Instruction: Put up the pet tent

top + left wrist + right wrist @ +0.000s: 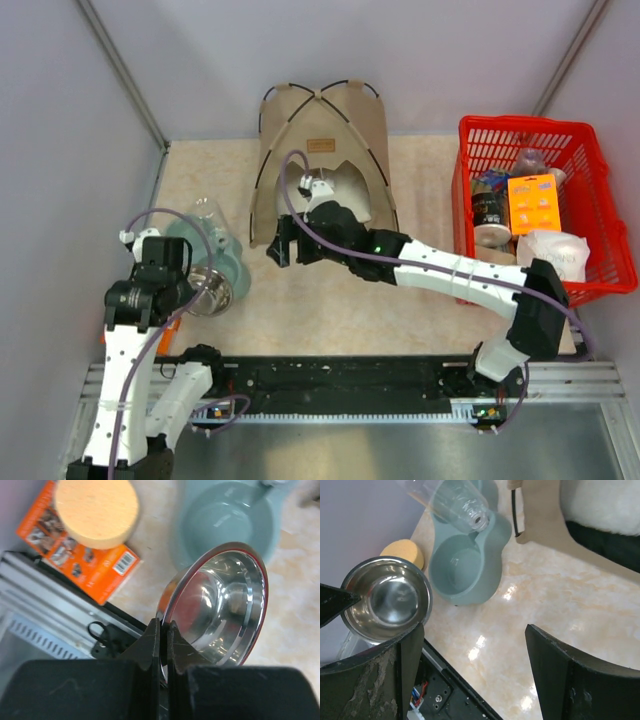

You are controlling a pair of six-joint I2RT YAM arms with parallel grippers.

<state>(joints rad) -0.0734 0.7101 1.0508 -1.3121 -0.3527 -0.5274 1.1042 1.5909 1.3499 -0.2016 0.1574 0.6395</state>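
We judge the pet tent [350,120] light and floppy, best taken at a poled edge; right fingers [580,675] gape, left fingers [154,645] pinch the steel bowl [220,605].

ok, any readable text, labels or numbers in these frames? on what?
Nothing can be read.
Orange box: barcode and print, blurred.
Label on tent: too small.
Orange pack in basket: too small.
Dark jar label: too small.
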